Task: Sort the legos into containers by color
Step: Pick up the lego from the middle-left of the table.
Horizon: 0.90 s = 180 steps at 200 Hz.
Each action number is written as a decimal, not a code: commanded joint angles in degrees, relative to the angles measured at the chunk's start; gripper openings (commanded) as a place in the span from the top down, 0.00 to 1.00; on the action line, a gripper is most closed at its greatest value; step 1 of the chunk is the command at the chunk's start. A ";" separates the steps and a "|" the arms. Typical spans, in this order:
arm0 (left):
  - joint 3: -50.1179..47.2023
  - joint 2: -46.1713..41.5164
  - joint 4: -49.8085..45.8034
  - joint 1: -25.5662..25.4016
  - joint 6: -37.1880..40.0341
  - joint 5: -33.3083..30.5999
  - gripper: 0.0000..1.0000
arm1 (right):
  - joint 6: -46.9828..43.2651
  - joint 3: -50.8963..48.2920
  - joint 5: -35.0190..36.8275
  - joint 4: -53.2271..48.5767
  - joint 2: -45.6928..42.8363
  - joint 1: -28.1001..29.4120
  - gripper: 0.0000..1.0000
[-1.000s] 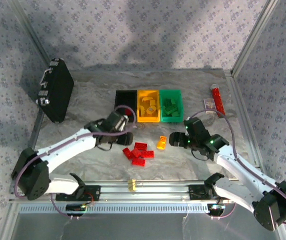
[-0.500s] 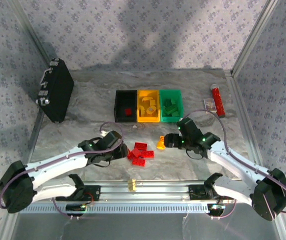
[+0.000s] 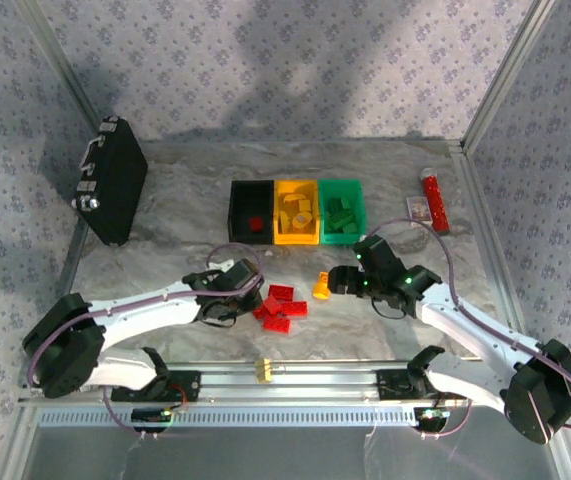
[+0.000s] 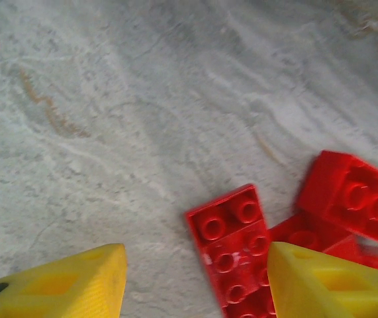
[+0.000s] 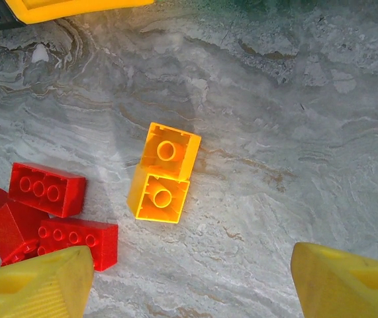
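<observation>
Several red legos (image 3: 280, 305) lie in a pile in front of the containers: a black bin (image 3: 237, 212) with one red brick (image 3: 256, 224) in it, an orange bin (image 3: 281, 222) and a green bin (image 3: 357, 214) holding bricks of their own colors. My left gripper (image 3: 248, 301) hovers open at the pile's left edge. In the left wrist view, a flat red brick (image 4: 232, 245) lies between the yellow fingers (image 4: 66, 285), close to the right one. An orange lego (image 3: 321, 287) lies on its side, and my right gripper (image 3: 335, 284) stands open just beside it. In the right wrist view this orange lego (image 5: 164, 173) lies ahead of the fingers (image 5: 36, 285).
A flat black case (image 3: 110, 180) leans at the back left. A red cylinder (image 3: 433, 200) lies at the back right. A metal rail (image 3: 295, 375) with a tiny yellow block (image 3: 261, 370) runs along the near edge. Red bricks (image 5: 46, 189) lie left of the orange one.
My left arm swung back from the black bin to the red pile, leaving a red brick in that bin, and its jaws narrowed. My right gripper shifted left toward the orange lego.
</observation>
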 commanded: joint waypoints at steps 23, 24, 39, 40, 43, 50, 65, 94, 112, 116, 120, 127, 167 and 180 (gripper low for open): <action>3.24 3.59 0.73 -0.35 -1.04 -1.34 0.42 | 0.82 -1.48 0.76 0.39 -1.16 -0.90 0.20; 3.25 3.73 0.73 -0.34 -0.99 -1.29 0.42 | 0.79 -1.49 0.74 0.41 -1.16 -0.91 0.20; 3.80 5.88 0.61 -0.37 -0.93 -1.02 0.42 | 0.72 -1.82 0.53 0.35 -1.58 -1.26 0.20; 3.83 5.98 0.58 -0.40 -0.93 -1.00 0.43 | 0.74 -1.79 0.49 0.35 -1.64 -1.31 0.20; 3.84 6.33 0.68 -0.42 -1.00 -0.90 0.43 | 0.68 -1.81 0.50 0.33 -1.71 -1.40 0.20; 3.83 6.98 1.11 -0.43 -1.10 -0.74 0.43 | 0.66 -1.93 0.32 0.28 -1.97 -1.59 0.20; 3.88 8.17 1.76 -0.60 -1.42 -0.72 0.43 | 0.53 -2.27 0.21 0.09 -2.50 -2.01 0.20; 4.82 10.03 1.71 -0.61 -1.03 -0.87 0.45 | 0.32 -2.73 -0.18 -0.10 -3.37 -3.06 0.20; 5.18 10.61 1.37 -0.60 -0.85 -1.37 0.49 | 0.23 -2.83 -0.32 -0.32 -3.71 -3.45 0.20; 5.18 10.65 1.35 -0.60 -0.85 -1.43 0.50 | 0.21 -2.98 -0.34 -0.40 -3.78 -3.54 0.20; 5.18 10.65 1.35 -0.59 -0.77 -1.41 0.52 | 0.15 -2.91 -0.43 -0.36 -3.88 -3.64 0.20; 5.18 10.82 1.36 -0.52 -0.62 -1.41 0.54 | 0.13 -2.91 -0.52 -0.38 -3.85 -3.80 0.20; 5.18 10.72 0.80 0.03 0.88 -1.15 0.70 | -0.12 -2.83 -0.88 -0.36 -4.02 -4.35 0.20; 5.34 9.81 0.48 0.70 1.66 -1.07 0.72 | -0.15 -2.96 -1.02 -0.45 -4.23 -4.48 0.20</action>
